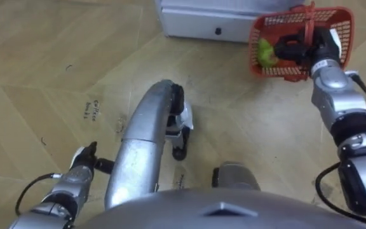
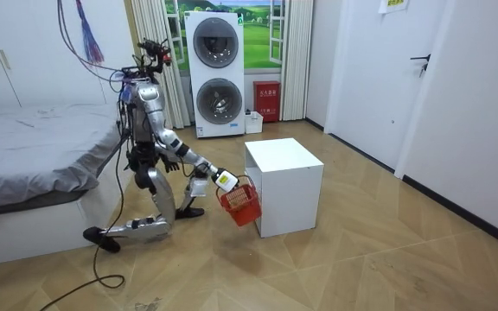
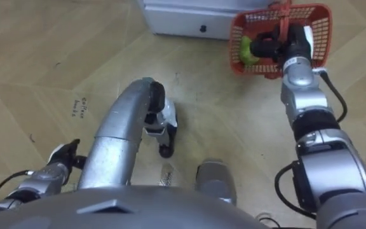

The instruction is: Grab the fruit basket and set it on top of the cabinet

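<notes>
2 large things frame the scene in the room view: the bed [image 2: 33, 147] at the left and the white cube [image 2: 284, 181] at the right, with the robot down on 1 knee on the floor between them. The fruit basket [image 1: 338, 28], red and meshed, hangs at the far right of the eye view, just beside the cube's near face and, as far as can be judged, clear of the floor, tilted. Its long axis runs left to right, and its handle [image 1: 309, 25] crosses that axis. The right hand [image 1: 300, 49] has its fingers curled round the handle, so the load lies directly under those fingers and the lift looks like a straight raise. 1 green fruit [image 1: 265, 52] sits at the basket's left end. The left hand [image 1: 81, 162] hangs low at the near left, well apart; its fingers are wide open.
</notes>
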Robot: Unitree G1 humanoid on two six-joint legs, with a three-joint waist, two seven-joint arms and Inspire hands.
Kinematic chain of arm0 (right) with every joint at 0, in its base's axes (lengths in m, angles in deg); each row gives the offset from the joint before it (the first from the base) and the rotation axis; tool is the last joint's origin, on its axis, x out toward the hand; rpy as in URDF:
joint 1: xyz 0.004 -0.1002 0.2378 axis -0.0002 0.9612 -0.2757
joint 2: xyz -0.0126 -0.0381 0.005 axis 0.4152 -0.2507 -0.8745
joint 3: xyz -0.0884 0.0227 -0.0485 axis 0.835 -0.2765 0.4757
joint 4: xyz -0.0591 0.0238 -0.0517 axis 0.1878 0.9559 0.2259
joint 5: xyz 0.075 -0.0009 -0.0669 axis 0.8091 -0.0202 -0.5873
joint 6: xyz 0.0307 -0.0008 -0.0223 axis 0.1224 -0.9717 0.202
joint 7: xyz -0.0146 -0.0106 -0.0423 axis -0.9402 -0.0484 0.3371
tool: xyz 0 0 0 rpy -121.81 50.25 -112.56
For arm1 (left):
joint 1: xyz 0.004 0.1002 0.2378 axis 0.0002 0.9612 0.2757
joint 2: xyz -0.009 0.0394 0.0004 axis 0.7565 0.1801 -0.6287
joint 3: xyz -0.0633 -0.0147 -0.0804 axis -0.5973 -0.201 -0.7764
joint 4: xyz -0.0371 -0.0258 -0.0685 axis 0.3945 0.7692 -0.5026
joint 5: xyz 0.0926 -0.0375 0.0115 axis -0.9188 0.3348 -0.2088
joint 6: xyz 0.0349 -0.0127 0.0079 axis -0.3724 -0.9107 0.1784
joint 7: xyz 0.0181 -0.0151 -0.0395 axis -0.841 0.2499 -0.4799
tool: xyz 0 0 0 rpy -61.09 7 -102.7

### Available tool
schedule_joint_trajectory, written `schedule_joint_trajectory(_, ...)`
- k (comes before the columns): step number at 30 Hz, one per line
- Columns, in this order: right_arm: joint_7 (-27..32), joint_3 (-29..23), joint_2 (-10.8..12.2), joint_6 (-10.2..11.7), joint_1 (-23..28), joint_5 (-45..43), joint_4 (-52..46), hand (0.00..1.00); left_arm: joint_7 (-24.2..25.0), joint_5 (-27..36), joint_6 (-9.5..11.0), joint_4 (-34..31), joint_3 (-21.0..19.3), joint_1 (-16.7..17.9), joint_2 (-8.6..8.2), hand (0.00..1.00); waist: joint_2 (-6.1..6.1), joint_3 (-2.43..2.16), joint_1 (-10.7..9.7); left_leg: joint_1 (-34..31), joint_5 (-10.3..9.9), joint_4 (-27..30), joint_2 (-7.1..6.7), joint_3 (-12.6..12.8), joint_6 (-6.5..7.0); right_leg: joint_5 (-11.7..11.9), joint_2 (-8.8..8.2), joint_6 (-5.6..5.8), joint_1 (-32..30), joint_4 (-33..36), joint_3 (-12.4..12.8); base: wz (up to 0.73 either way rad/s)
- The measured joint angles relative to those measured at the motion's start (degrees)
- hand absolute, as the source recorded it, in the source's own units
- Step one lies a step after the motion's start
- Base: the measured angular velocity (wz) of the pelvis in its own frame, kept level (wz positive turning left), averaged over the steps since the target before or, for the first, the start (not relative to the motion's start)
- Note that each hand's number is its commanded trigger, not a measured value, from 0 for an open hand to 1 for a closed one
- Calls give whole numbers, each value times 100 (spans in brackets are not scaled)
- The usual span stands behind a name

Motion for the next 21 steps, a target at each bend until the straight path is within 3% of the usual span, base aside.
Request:
schedule_joint_trajectory(2, 54, -2, 65, 6, 231, -159, -426, 100, -159, 17, 17, -45, -51, 35, 25, 0, 11, -12, 69, 644, 156, -809, -6, -37, -12, 696, 9, 85, 7, -378, 16, -36)
schedule_joint_trajectory(4, 51, -3, 207, 22, 357, -292, -528, 100, -312, 14, 63, -43, -119, -3, 18, 0, 23, -22, 54, 1307, 310, -1554, -12, -77, -27, 630, 34, 89, -174, -241, -104, -40)
schedule_joint_trajectory(6, 35, 21, 294, 16, 773, -452, -865, 100, -437, 14, 249, 4, -122, 23, -66, 0, 46, -37, 97, 2253, 566, -2587, -2, -112, -92, 276, 23, 104, -417, -519, -288, -43)
schedule_joint_trajectory(7, 25, 43, 301, 17, 883, -455, -953, 100, -466, 18, 269, 18, -124, 24, -90, 0, 54, -44, 92, 2459, 637, -2828, 17, -117, -111, 181, 16, 100, -488, -669, -331, -39)
schedule_joint_trajectory(9, -38, 125, 316, 14, 1125, -459, -1118, 100, -544, 21, 341, -38, -126, 79, -153, 0, 111, -58, 100, 3118, 821, -3548, 225, -121, -235, -83, 45, 111, -716, -1678, -520, -45)
schedule_joint_trajectory(10, -45, 126, 331, 13, 1157, -491, -1123, 100, -564, 20, 353, -43, -123, 102, -157, 0, 118, -64, 98, 3251, 851, -3674, 281, -122, -264, -96, 58, 111, -744, -2026, -582, -33)
schedule_joint_trajectory(12, -33, 106, 331, -1, 1303, -804, -1418, 100, -626, 10, 437, -40, -117, 115, -187, 0, 120, -69, 66, 3580, 929, -3868, 399, -232, -372, 24, 160, 23, -755, -3715, -648, -6)
schedule_joint_trajectory(13, -30, 103, 327, -1, 1334, -872, -1532, 100, -626, 9, 442, -63, -121, 120, -195, 0, 107, -78, 63, 3631, 929, -3865, 400, -265, -375, 200, 194, -5, -746, -4144, -634, 14)
schedule_joint_trajectory(14, -43, 87, 300, -12, 1425, -976, -1798, 100, -633, 5, 440, -136, -171, 193, -267, 0, 173, -118, 41, 3764, 970, -3948, 458, -336, -463, 392, 234, -49, -586, -4387, -701, -6)
schedule_joint_trajectory(15, -49, 136, 302, -14, 1443, -991, -2112, 100, -627, -1, 464, -227, -206, 334, -270, 0, 182, -124, 101, 3999, 1089, -4248, 513, -414, -648, 563, 322, -151, -274, -4762, -857, -12)
schedule_joint_trajectory(17, -48, 175, 314, -9, 1441, -907, -2553, 100, -618, -2, 445, -253, -254, 456, -234, 0, 163, -105, 62, 4108, 1154, -4353, 575, -455, -776, 756, 440, -253, 242, -5369, -876, 11)
schedule_joint_trajectory(18, -48, 122, 298, -4, 1434, -803, -2818, 100, -606, -3, 420, -310, -259, 492, -233, 0, 121, -107, -8, 4086, 1294, -4738, 573, -525, -846, 769, 477, -253, 467, -5597, -810, 52)
schedule_joint_trajectory(19, -49, 94, 273, -1, 1414, -772, -2920, 100, -591, -2, 392, -372, -257, 526, -246, 0, 133, -108, -60, 4044, 1513, -4963, 587, -504, -697, 771, 519, -252, 556, -5671, -796, 54)
schedule_joint_trajectory(20, -65, 55, 338, 1, 1411, -705, -3004, 100, -578, -7, 373, -380, -272, 599, -248, 0, 21, -162, -60, 4223, 1641, -5068, 575, -445, -712, 799, 502, -221, 702, -5843, -782, 32)
schedule_joint_trajectory(21, -98, 44, 340, 0, 1408, -685, -3059, 100, -571, -10, 357, -372, -271, 625, -265, 0, 3, -165, -53, 4321, 1663, -5152, 579, -442, -705, 841, 518, -204, 792, -5950, -804, 18)
